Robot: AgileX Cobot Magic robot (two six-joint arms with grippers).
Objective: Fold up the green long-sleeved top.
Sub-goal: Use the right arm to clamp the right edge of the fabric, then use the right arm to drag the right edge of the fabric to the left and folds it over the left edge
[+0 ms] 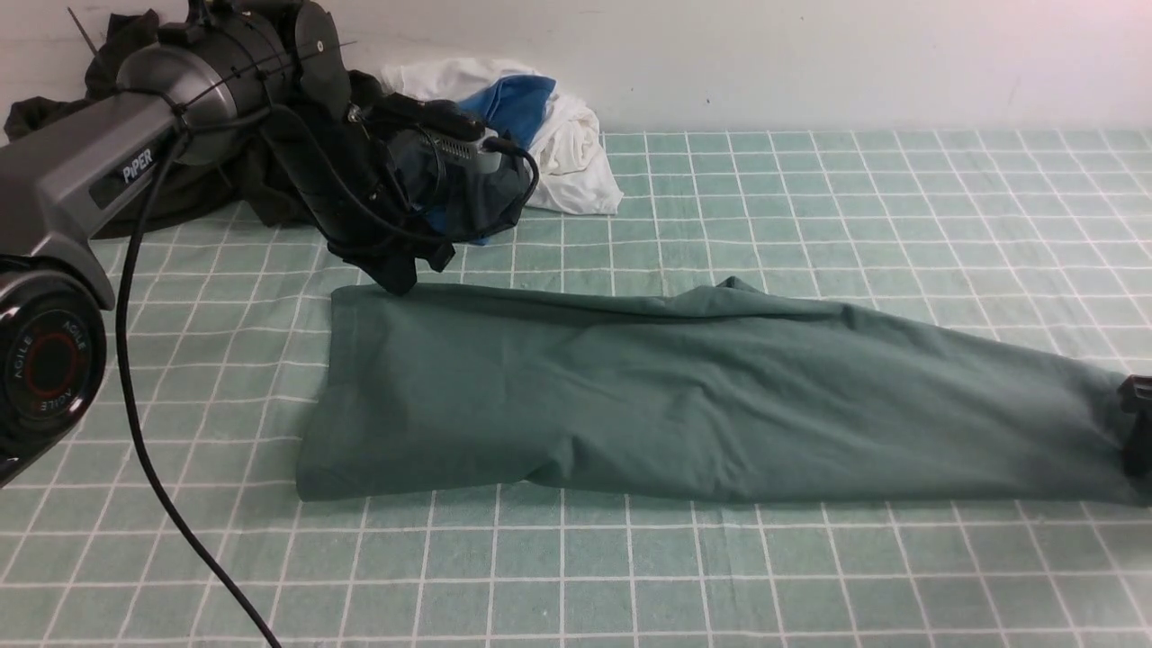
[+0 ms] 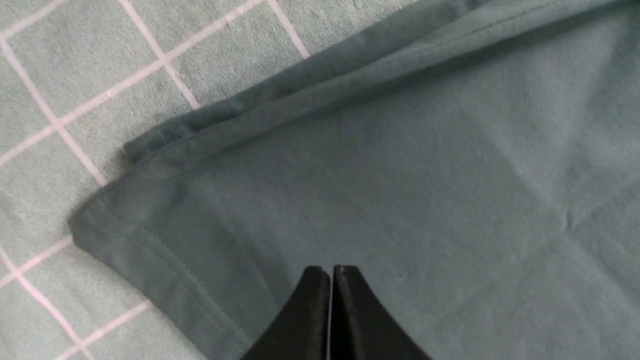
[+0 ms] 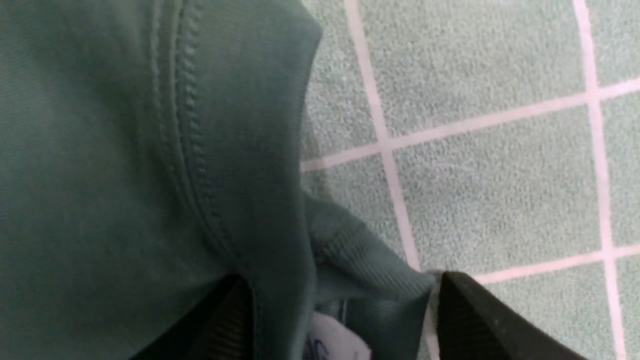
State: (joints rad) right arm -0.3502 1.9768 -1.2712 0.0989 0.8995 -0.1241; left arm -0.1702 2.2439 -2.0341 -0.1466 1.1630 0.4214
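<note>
Taking hold of the right end of the green long-sleeved top [image 1: 702, 405] for a crosswise fold.
Stretched as a long band across the table [image 1: 810, 576], from left jaws to right jaws. Shut tip to tip on the left, just inside the hem corner [image 2: 100, 225] (no cloth visibly pinched); gaping wide on the right, astride the ribbed neckline [image 3: 370, 280]. Next, probably: closing the right, moving that end. No container in sight.

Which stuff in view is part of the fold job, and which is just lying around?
Job:
- green top, folded into a long strip
- left gripper, shut at its far left corner
- right gripper, open around its right end

Lying about:
- dark clothes heap, back left
- white-and-blue garment, beside it
</note>
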